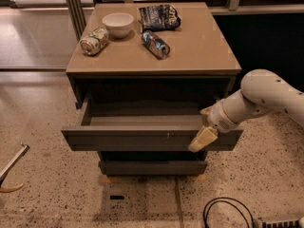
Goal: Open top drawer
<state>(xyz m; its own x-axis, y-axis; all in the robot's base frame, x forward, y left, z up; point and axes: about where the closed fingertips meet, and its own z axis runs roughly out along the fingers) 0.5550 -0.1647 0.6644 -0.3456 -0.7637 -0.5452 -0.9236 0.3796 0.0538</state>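
Note:
The top drawer (142, 139) is a wide dark grey-brown front with small pale scratches right of centre. It stands pulled out from the cabinet, and its grey inside (142, 120) shows. My gripper (204, 132) is at the right end of the drawer's front edge, on the end of the white arm (266, 96) that reaches in from the right. One cream finger (201, 140) hangs down over the outside of the drawer front; the other shows above the edge, on the inside.
On the tan cabinet top (204, 46) lie a white bowl (118, 23), a tipped can (94, 41), a blue can (154, 44) and a chip bag (159, 17). A lower drawer front (152, 167) sits below. A black cable (228, 213) lies on the speckled floor.

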